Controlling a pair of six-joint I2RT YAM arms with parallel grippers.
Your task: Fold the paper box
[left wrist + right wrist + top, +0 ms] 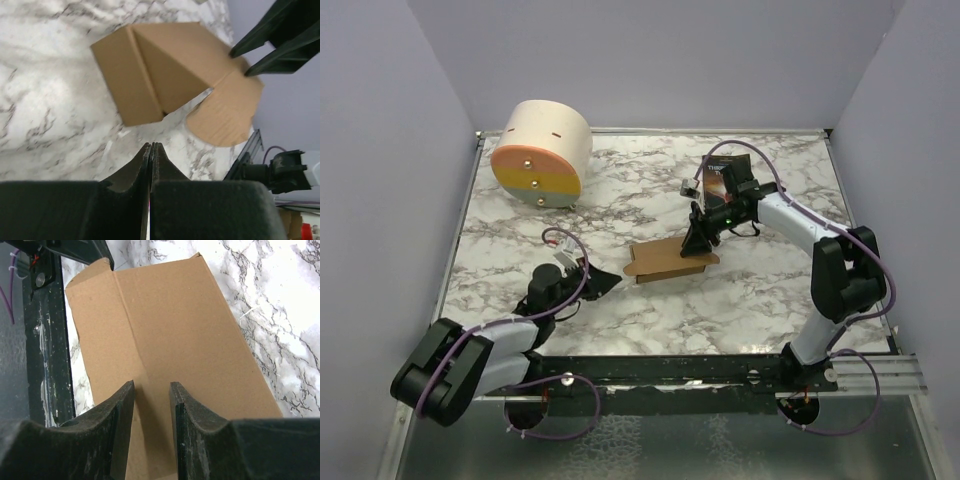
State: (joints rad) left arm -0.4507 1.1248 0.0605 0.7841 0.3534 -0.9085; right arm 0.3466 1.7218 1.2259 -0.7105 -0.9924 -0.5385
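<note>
One paper box (670, 260) on table (520, 240); left fingers (141, 172) closed.

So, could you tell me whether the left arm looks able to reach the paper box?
Probably yes: only bare tabletop lies between the shut left gripper and the paper box; the right gripper is over its far end.

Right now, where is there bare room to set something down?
Bare marble: between the cylinder and the box, and the near strip between box and rail. Crowded: around the box, with the right gripper over it, the book behind, and the left gripper near its left end.
</note>
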